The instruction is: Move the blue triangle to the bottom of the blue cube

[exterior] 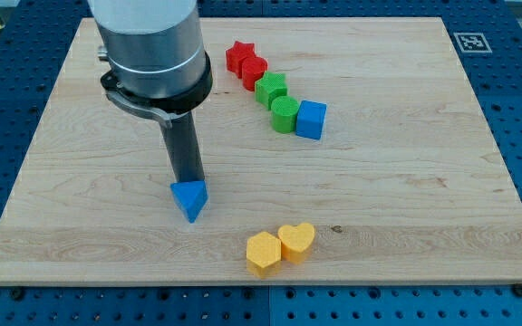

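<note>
The blue triangle lies on the wooden board, left of the middle and toward the view's bottom. My tip stands right at the triangle's upper edge, touching or almost touching it. The blue cube sits up and to the right, at the right end of a diagonal chain of blocks. The triangle is well to the lower left of the cube.
A red star and a red block lead the chain, then a green star-like block and a green cylinder touching the cube. A yellow hexagon and a yellow heart sit near the bottom edge.
</note>
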Tool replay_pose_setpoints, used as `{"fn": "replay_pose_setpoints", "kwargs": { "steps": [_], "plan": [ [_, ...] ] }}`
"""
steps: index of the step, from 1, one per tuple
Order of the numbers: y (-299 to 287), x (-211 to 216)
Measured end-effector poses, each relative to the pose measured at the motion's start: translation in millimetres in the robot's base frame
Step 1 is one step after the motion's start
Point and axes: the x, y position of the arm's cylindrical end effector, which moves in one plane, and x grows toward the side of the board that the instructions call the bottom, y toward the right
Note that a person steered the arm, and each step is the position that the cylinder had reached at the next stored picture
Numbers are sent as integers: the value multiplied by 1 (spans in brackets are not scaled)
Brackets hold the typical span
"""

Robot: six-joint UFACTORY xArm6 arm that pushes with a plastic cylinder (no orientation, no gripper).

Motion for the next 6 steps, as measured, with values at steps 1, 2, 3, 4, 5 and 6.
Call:
{"fn": "replay_pose_setpoints", "kwargs": {
  "steps": [1, 2, 3, 4, 5, 6],
  "plan": [
    [-40, 0],
    [-57, 30],
    [-26, 50],
    [38, 36],
    [78, 2],
    [75, -3]
  ]
}}
